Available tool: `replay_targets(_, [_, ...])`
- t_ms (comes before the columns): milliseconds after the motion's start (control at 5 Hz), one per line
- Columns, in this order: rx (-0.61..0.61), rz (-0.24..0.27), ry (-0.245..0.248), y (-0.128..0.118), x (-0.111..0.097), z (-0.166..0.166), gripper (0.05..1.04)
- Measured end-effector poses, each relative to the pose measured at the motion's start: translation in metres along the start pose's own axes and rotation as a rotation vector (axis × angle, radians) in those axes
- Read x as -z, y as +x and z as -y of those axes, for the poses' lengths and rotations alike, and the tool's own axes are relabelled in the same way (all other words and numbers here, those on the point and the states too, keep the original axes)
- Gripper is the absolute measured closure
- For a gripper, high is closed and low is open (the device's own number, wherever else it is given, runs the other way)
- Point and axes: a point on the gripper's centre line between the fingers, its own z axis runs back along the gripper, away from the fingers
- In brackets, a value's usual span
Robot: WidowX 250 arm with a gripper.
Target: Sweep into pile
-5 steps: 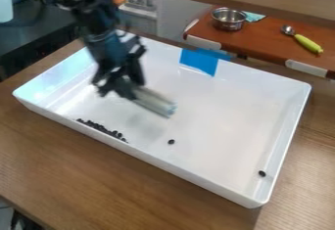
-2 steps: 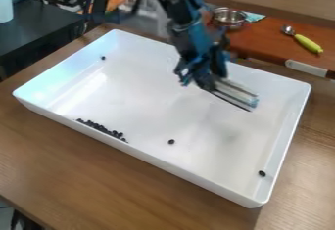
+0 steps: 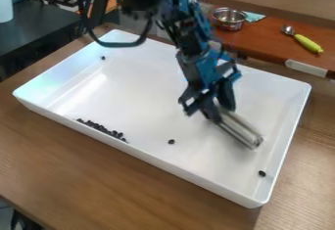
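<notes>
At the far left, a pale rounded object [image 3: 5, 3] stands beside a dark counter [image 3: 39, 32]. Next comes the large white tray [image 3: 167, 165], set at a slant on a wooden table [image 3: 85, 180] and holding all the small dark pieces. Inside it, toward the left part of the near long wall, lies the main cluster of dark pieces [image 3: 101, 127], strung out in a narrow band along the foot of that wall. A single dark piece [image 3: 103, 57] sits well apart from it, up near the tray's far left corner. Another lone piece [image 3: 171, 141] rests on the floor right of the cluster. Farther right, the black gripper [image 3: 212, 110] hangs over the tray, pinching one end of a long silvery tool [image 3: 241, 130], which slants down to the right. Behind the tray, a metal bowl [image 3: 229, 24] stands on a reddish-brown surface [image 3: 272, 42]; its contents, if any, are too small to make out. Near the tray's right wall lies one more dark piece [image 3: 262, 173], and beyond the tray, farthest right, is a spoon with a green handle [image 3: 307, 43]
</notes>
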Motion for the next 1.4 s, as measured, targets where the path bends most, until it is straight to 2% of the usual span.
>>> replay_targets(400, [0.075,0.024,-0.024,-0.022,0.005,-0.009,0.710])
replay_targets(800, [0.082,0.046,-0.041,-0.027,0.008,-0.009,0.710])
replay_targets(1000, [0.092,0.040,-0.031,-0.029,0.008,-0.013,0.710])
replay_targets(1200, [0.082,0.053,-0.012,-0.016,-0.005,-0.019,0.710])
replay_targets(1400, [0.034,0.087,0.005,0.019,-0.022,-0.031,0.710])
